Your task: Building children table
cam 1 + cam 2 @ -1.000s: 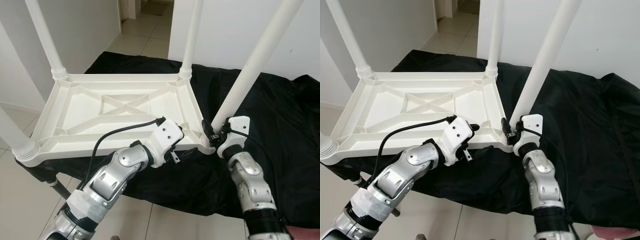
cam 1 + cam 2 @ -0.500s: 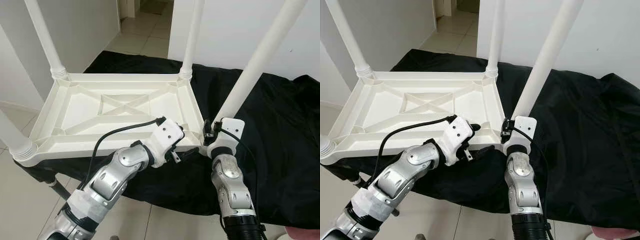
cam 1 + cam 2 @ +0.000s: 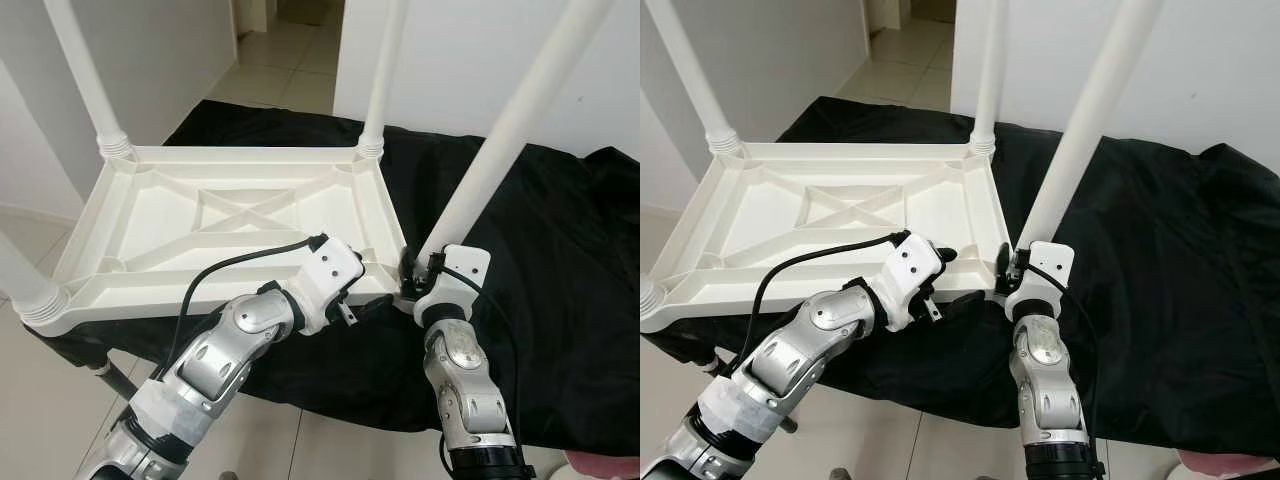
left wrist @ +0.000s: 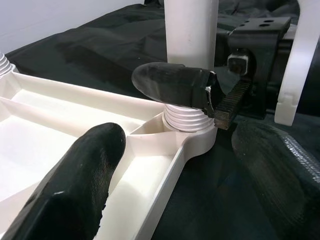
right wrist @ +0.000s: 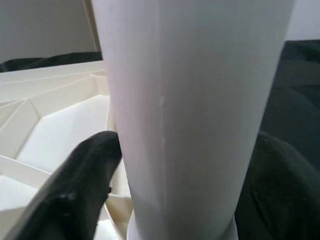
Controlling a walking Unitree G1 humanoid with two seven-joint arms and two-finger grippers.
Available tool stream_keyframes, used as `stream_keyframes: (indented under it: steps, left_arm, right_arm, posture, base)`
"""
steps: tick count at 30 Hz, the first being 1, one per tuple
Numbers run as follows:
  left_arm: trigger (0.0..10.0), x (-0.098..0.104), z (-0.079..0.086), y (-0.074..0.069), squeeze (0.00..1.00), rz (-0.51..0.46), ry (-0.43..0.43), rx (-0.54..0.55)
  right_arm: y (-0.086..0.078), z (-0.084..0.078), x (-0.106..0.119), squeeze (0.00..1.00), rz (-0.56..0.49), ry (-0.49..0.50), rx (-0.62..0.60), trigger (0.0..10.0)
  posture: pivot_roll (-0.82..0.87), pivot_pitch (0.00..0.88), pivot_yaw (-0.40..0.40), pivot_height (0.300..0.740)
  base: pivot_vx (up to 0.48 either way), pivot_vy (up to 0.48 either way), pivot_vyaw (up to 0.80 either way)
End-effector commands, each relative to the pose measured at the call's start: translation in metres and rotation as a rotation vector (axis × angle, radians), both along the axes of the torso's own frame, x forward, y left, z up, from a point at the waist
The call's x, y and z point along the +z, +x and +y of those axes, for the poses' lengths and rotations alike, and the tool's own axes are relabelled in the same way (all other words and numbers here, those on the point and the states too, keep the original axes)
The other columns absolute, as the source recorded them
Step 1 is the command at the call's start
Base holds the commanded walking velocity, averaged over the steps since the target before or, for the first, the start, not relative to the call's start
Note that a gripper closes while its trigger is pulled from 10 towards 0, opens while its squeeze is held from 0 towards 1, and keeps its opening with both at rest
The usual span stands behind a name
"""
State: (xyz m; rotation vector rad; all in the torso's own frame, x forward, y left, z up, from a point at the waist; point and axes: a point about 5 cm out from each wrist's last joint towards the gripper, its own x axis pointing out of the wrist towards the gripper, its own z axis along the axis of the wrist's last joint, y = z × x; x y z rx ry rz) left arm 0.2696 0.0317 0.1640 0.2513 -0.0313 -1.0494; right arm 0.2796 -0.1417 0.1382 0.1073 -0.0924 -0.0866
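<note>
i have the white plastic table (image 3: pixel 230 215) upside down on a black cloth (image 3: pixel 560 250), its four legs pointing up. the near right leg (image 3: pixel 500 140) is the one in hand. my right gripper (image 3: pixel 410 275) sits at the foot of that leg, just above the corner socket (image 4: pixel 190 122); in the right wrist view one black finger (image 5: pixel 75 190) lies against the tube, and the other shows to the right of it, so i judge it clenched around the leg rather than see it plainly. my left gripper (image 4: pixel 150 115) is released, fingers spread over the near rim (image 3: pixel 230 290) beside the same corner, one fingertip (image 4: pixel 170 85) close against the ribbed collar.

handling, as i read it: hollow moulded plastic, light, stiff enough but smooth and rather slippery. the long leg gives a lot of leverage, so a grip high up would wobble it in the socket. low by the collar is the place to hold for turning. the top is braced with ribs underneath, so the rim near the corner should take a steadying pinch. the cloth may let the whole thing slide.
</note>
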Motion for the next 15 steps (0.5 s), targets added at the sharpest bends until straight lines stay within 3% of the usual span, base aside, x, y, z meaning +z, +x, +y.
stream_keyframes:
  steps: [1,5,6,15]
  left_arm:
    - [10.0,0.002,0.0,-0.003,0.0,0.005,0.01,-0.073]
    - [10.0,0.003,0.0,-0.003,0.0,0.001,0.011,-0.072]
    - [10.0,0.003,0.0,-0.003,0.0,0.002,0.012,-0.074]
    - [10.0,0.003,0.0,-0.003,0.0,0.0,0.026,-0.092]
  right_arm:
    - [0.001,-0.007,-0.002,1.0,-0.003,-0.018,0.015,10.0]
    - [0.001,-0.013,-0.002,1.0,-0.012,-0.02,0.053,10.0]
    - [0.0,-0.014,-0.002,0.0,-0.03,-0.017,0.104,10.0]
    - [0.002,-0.03,-0.001,0.0,-0.092,-0.057,0.332,10.0]
  posture:
    - [-0.05,0.0,-0.041,0.74]
    - [-0.05,0.0,-0.039,0.74]
    - [-0.05,0.0,-0.036,0.74]
    - [-0.05,0.0,-0.019,0.74]
  base:
    - [0.0,0.0,0.0]
    - [0.0,0.0,0.0]
    - [0.0,0.0,0.0]
    - [0.0,0.0,0.0]
